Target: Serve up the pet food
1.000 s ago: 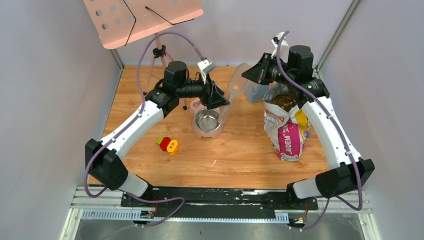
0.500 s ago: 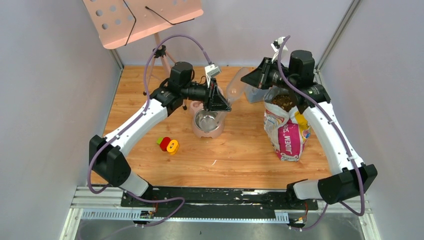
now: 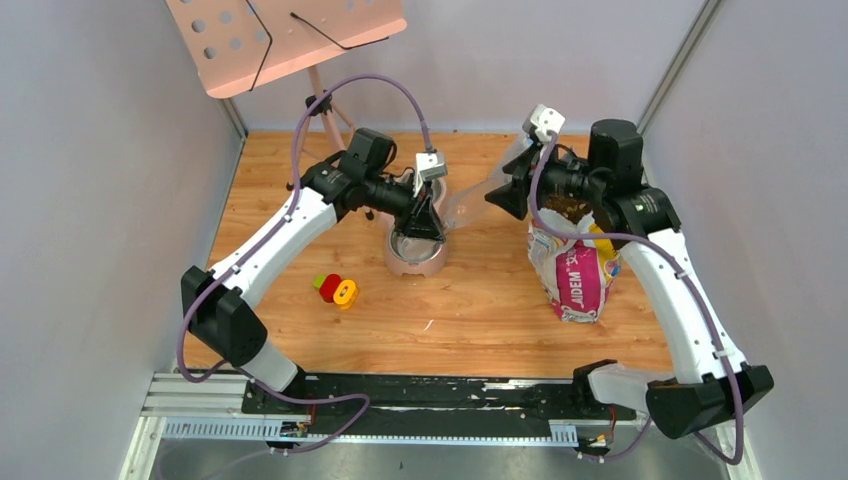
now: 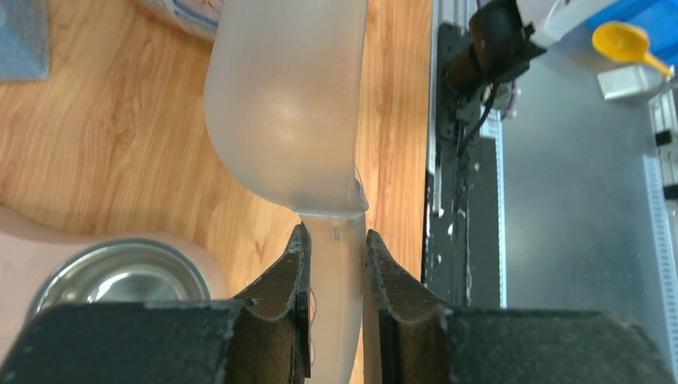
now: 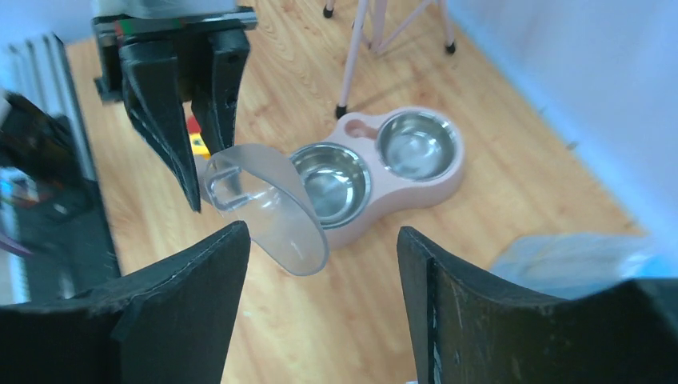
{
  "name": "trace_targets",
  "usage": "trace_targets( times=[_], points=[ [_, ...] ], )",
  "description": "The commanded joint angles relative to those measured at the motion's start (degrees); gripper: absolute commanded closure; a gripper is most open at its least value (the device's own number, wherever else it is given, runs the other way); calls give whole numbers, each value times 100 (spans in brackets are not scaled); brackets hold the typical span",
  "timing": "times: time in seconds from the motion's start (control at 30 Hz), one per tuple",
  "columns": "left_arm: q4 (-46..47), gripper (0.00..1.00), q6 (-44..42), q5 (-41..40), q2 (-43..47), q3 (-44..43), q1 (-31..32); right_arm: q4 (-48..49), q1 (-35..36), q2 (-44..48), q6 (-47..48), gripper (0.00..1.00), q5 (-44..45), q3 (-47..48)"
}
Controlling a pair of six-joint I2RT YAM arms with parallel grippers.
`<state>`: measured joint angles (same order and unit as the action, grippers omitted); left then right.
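Shifted since a second ago, seen from overhead: left claw now lower over the pink feeder, right claw opened and turned by the clear scoop's wide end. Pet food showing brown in the bag's open top, well apart from the feeder on the desk.

From the left wrist: clamped tight on the scoop's flat handle, both fingers touching it. Scoop belly empty, beside one steel bowl.

From the right wrist: spread wide, holding nothing, scoop framed between the fingers. Both bowls bare.

Probably light, loose, free-flowing stuff, quick to scatter and roll. No sense pinching it directly. Better dug out with the scoop, held by the handle and carried level.
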<state>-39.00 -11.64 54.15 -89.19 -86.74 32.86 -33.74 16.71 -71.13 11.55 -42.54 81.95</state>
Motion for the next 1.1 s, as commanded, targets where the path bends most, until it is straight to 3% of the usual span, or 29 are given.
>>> trace_targets(
  times=[0.0,0.1,0.4,0.63,0.87,1.0,1.07],
  points=[
    [-1616,100,-1443,-69,-146,-489,7,-683,227,206,2852,32,-122,415],
    [-2092,100,-1631,-58,-316,-789,9,-1063,542,182,3659,34,9,447],
    [-3591,100,-2342,120,-1260,-1998,9,-802,1561,-30,5121,43,1045,297],
    [-4145,100,-2701,163,-1514,-2394,9,-854,1789,-29,6314,50,1339,70],
    [-4481,100,-2900,195,-1696,-2704,7,-1005,1865,-40,6741,54,1427,-75],
    [-4504,100,-2948,183,-1712,-2739,7,-987,1955,-132,6736,62,1560,-115],
    [-4511,100,-2945,167,-1710,-2745,8,-972,2012,-154,6739,76,1633,-163]
  ],
)
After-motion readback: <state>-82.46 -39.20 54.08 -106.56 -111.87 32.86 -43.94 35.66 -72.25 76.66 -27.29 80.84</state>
